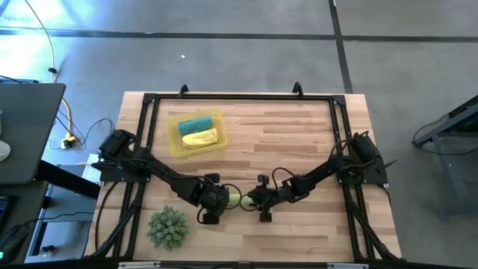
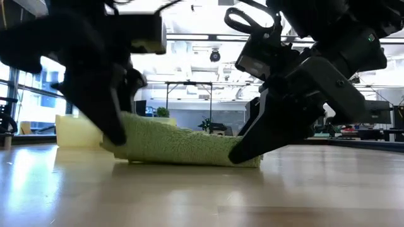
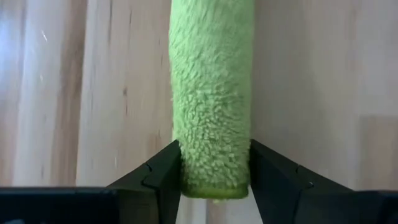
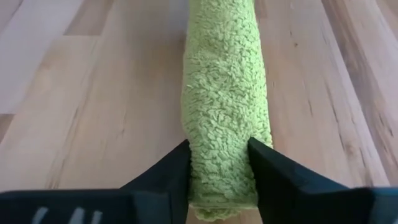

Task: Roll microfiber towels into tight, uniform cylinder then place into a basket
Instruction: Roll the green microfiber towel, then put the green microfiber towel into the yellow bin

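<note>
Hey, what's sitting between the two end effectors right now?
The rolled lime green towel: the left end effector clamps one end, the right end effector the other. The high view shows it spanning them; both wrist views show the grips.

Our left gripper (image 1: 219,200) and right gripper (image 1: 258,200) face each other near six o'clock. Both arms reach inward, fingers clamped.

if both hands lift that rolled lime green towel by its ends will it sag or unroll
The rolled lime green microfiber towel looks soft and fluffy, so its middle will probably sag slightly. The left hand and right hand each pinch an end, which likely keeps the roll from unwinding. It seems light.
</note>
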